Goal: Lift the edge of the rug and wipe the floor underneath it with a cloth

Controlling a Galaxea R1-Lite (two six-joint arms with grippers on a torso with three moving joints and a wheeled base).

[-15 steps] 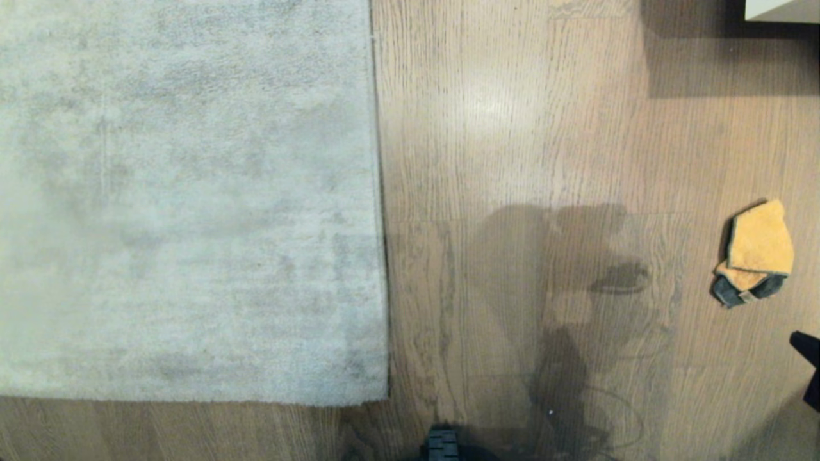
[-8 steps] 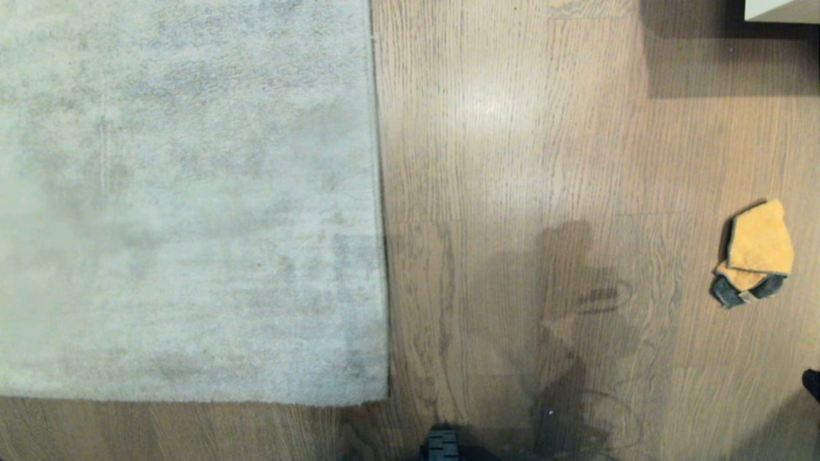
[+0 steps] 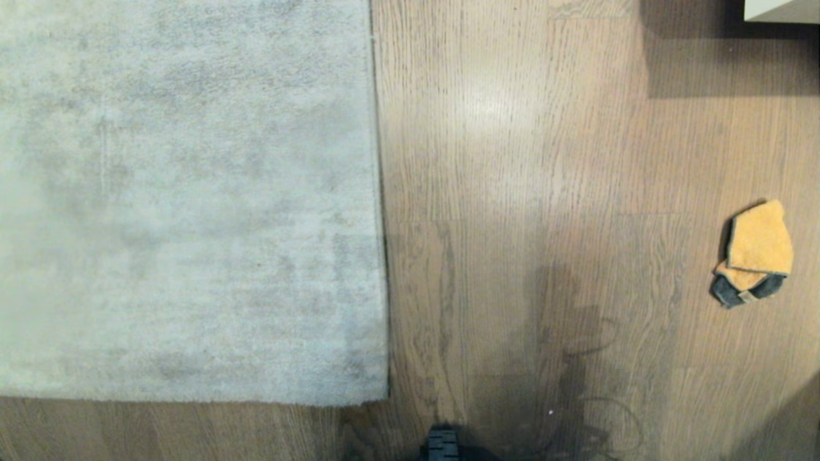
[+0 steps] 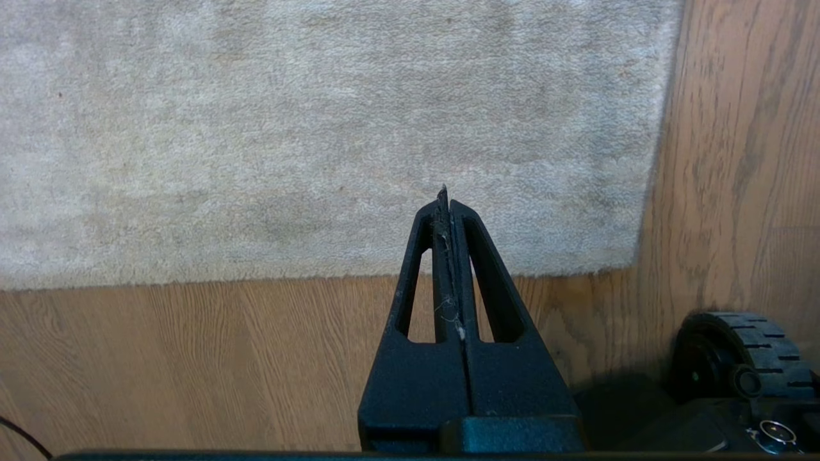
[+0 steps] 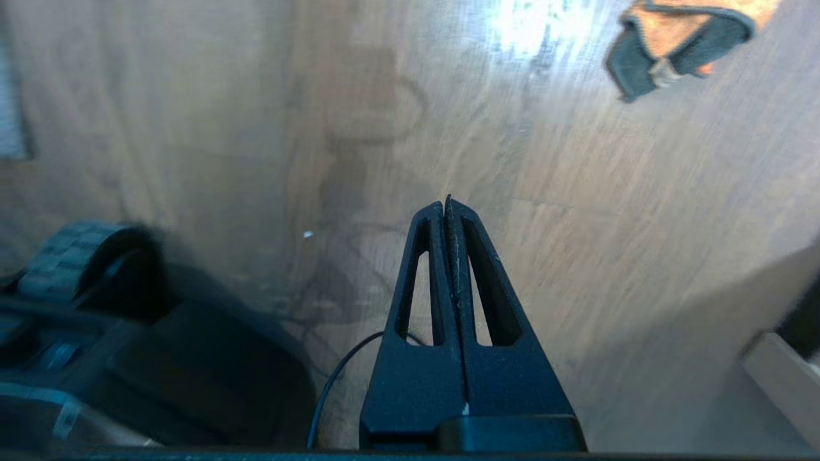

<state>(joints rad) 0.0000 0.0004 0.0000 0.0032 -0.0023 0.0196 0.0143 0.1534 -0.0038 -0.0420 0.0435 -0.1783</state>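
On the left the mottled grey short-pile rug lies flat, its rug edge (image 3: 378,211) straight against the grained plank floor (image 3: 512,160). Left gripper (image 4: 446,195) and right gripper (image 5: 446,203) are pinched closed, empty. Far right, the crumpled orange cloth (image 3: 759,246).

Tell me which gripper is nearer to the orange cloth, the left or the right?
Right. The right gripper hangs shut above bare floor, with the cloth lying ahead of it. The left gripper, also shut, hangs over the rug edge; no cloth shows there.
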